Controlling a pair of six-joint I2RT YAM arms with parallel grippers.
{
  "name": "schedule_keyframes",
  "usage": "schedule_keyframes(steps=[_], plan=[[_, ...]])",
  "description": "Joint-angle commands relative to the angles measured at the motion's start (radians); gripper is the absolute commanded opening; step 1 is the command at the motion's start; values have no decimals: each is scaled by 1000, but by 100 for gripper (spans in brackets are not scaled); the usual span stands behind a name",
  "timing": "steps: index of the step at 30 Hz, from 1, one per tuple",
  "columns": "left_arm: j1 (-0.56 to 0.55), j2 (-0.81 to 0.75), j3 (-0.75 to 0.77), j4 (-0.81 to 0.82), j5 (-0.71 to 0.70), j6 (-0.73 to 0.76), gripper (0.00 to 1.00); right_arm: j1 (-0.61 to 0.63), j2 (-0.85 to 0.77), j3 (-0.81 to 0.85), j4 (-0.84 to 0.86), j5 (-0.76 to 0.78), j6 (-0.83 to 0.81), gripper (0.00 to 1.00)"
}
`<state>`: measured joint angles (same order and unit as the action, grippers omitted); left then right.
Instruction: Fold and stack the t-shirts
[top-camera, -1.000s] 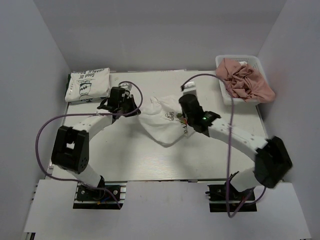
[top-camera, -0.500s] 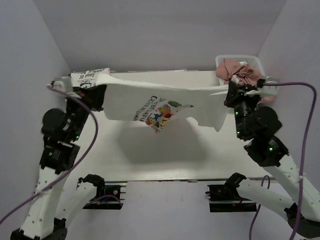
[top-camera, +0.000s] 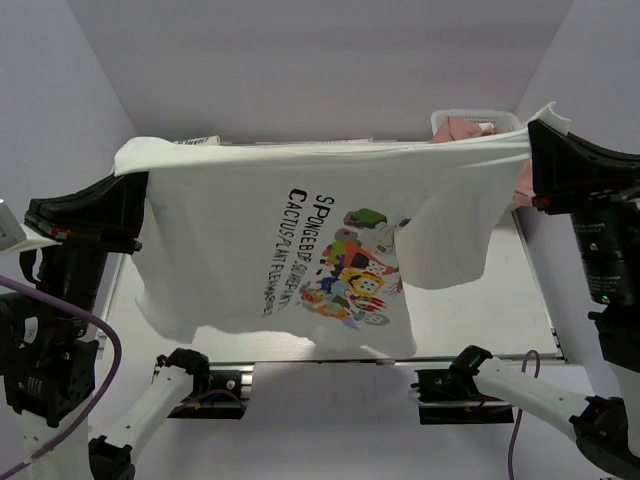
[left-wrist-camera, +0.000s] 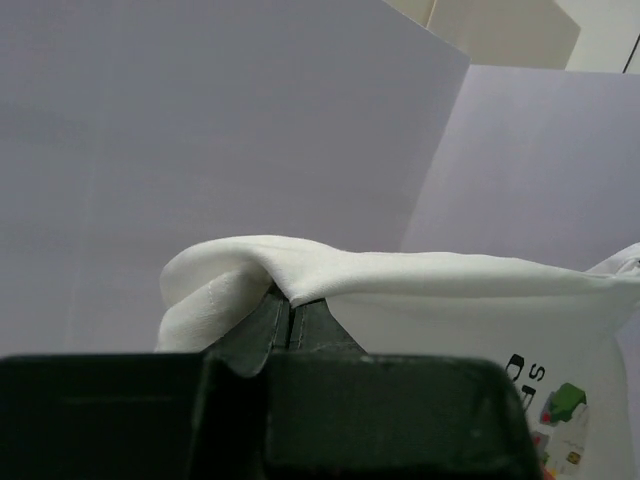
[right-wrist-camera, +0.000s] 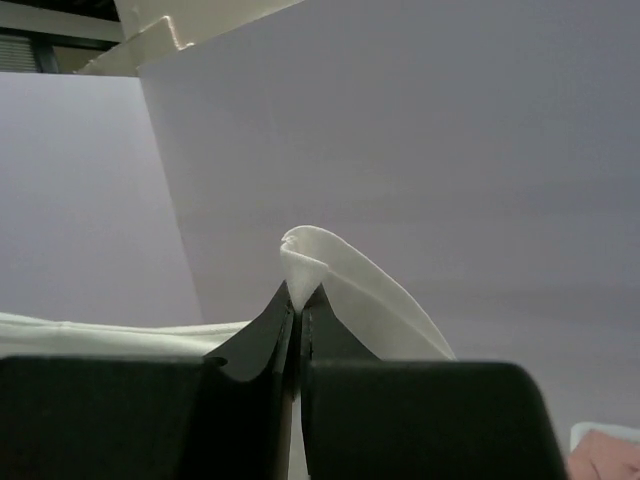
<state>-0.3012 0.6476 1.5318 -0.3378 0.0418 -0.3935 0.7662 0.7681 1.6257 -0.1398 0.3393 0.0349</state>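
A white t-shirt with a colourful cartoon print (top-camera: 300, 250) hangs stretched in the air, close to the camera. My left gripper (top-camera: 135, 180) is shut on its left top corner, and the cloth drapes over the jaws in the left wrist view (left-wrist-camera: 290, 300). My right gripper (top-camera: 535, 140) is shut on its right top corner, with a tuft of cloth (right-wrist-camera: 300, 265) pinched between the jaws. The second folded t-shirt with black lettering (top-camera: 195, 141) shows only as a sliver at the back left, mostly hidden behind the lifted one.
A white basket (top-camera: 470, 120) with pink cloth (top-camera: 460, 130) stands at the back right, partly hidden by the shirt. The table (top-camera: 500, 310) shows below the shirt on the right. Grey walls enclose the area.
Both arms rose from the table with the printed shirt, spread apart and lifted it higher. The shirt went from a crumpled heap to hanging flat and wide.
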Motion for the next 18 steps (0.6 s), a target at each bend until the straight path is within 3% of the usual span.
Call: schedule_keyframes(steps=[1, 4, 7, 10, 12, 15, 16, 17, 18], plan=[[19, 52, 25, -18, -158, 13, 0, -10, 78, 42, 63, 171, -143, 0], [19, 115, -30, -27, -259, -16, 0, -10, 187, -7, 190, 414, -255, 0], [19, 259, -82, -73, -417, -54, 0, -27, 356, -27, 290, 550, -366, 0], [24, 443, -148, -90, -512, -106, 0, -100, 534, -46, 322, 552, -376, 0], [24, 547, -177, -90, -536, -119, 0, -148, 647, -38, 296, 543, -284, 0], [33, 780, -179, -90, -548, -110, 68, -295, 845, -10, 166, 407, -106, 0], [33, 901, -159, -99, -548, -110, 89, -330, 923, -6, 105, 282, -71, 0], [43, 959, -127, -131, -548, -110, 100, -341, 1007, 38, 82, 250, -41, 0], [43, 1012, -52, -165, -548, -110, 100, -349, 1049, 66, 51, 219, -3, 8]])
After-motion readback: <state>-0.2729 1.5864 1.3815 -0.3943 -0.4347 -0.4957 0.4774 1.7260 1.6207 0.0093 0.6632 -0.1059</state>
